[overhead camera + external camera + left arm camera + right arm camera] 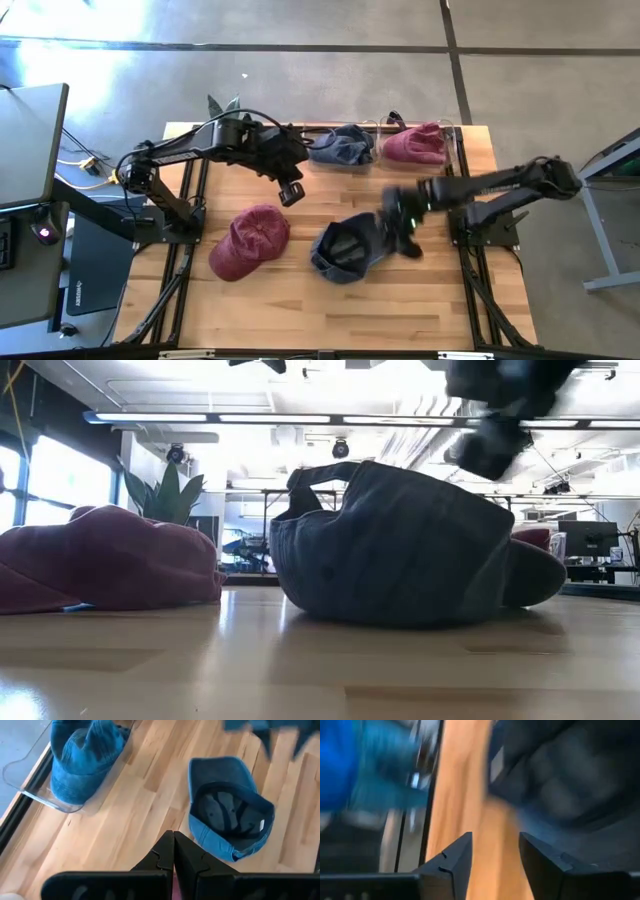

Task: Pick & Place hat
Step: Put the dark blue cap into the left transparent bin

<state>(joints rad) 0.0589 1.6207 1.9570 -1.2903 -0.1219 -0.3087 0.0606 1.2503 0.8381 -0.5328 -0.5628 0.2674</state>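
Observation:
A blue hat (345, 250) lies upside down in the middle of the wooden table, its crown on the wood and its opening up (227, 815). To its left, a red hat (250, 240) rests on the table crown up. My right gripper (402, 232) hovers open just above the blue hat's right side (495, 440), nothing between its fingers (495, 855). Farther toward the far edge and to the left of the blue hat, my left gripper (292, 192) hangs above the table, shut and empty (173, 852).
At the table's far edge stand clear containers (30, 780), one holding another blue hat (340, 145), one to its right holding another red hat (415, 145). Bare wood lies along the near edge and between the two loose hats.

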